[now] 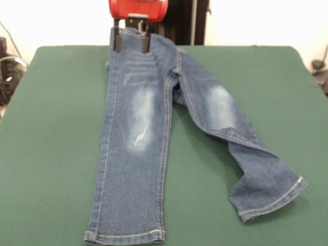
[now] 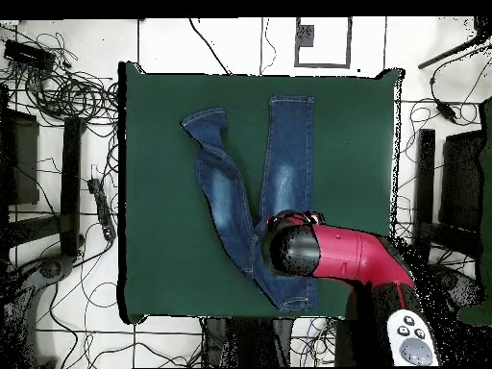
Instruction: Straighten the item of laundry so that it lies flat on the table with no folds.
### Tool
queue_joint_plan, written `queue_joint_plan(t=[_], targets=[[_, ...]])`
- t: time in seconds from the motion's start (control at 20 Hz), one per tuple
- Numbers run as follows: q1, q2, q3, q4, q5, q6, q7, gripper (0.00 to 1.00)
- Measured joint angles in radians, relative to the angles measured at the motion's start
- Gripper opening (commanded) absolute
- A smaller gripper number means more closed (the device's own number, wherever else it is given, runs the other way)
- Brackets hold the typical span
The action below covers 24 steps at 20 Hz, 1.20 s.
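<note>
The table (image 1: 51, 128) has a dark green top with rounded corners and takes up most of both views. The jeans (image 1: 136, 154) lie on it, blue denim with pale faded patches on the thighs. In the front view one leg runs straight down toward the near edge and lies flat, its hem close to that edge. The other leg splays out to the side, bends at the knee and shows a crease there, with its hem turned at an angle. The red and black arm (image 2: 356, 258) reaches over the waistband end of the jeans. The gripper (image 1: 131, 41) hovers well above the upper part of the jeans with its two dark fingers (image 1: 117, 40) spread apart, both in the air above the denim.
</note>
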Motion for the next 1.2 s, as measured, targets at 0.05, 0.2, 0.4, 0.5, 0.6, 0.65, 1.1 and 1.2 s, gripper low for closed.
queue_joint_plan(t=[0.05,0.2,0.4,0.5,0.6,0.65,1.1,1.2], targets=[[0.002,0.0,-0.001,-0.003,0.0,0.007,0.0,1.0],[0.001,-0.009,-0.005,-0.012,-0.005,0.054,0.0,1.0],[-0.007,-0.013,-0.015,-0.023,-0.006,0.113,0.0,1.0],[-0.009,-0.012,-0.018,-0.032,-0.007,0.131,0.0,1.0],[-0.009,-0.011,-0.018,-0.036,-0.007,0.136,0.0,1.0],[-0.009,-0.01,-0.018,-0.04,-0.007,0.137,0.0,1.0],[-0.009,-0.002,-0.018,-0.073,-0.007,0.138,0.0,1.0],[-0.008,-0.001,-0.018,-0.082,-0.007,0.138,0.0,1.0]])
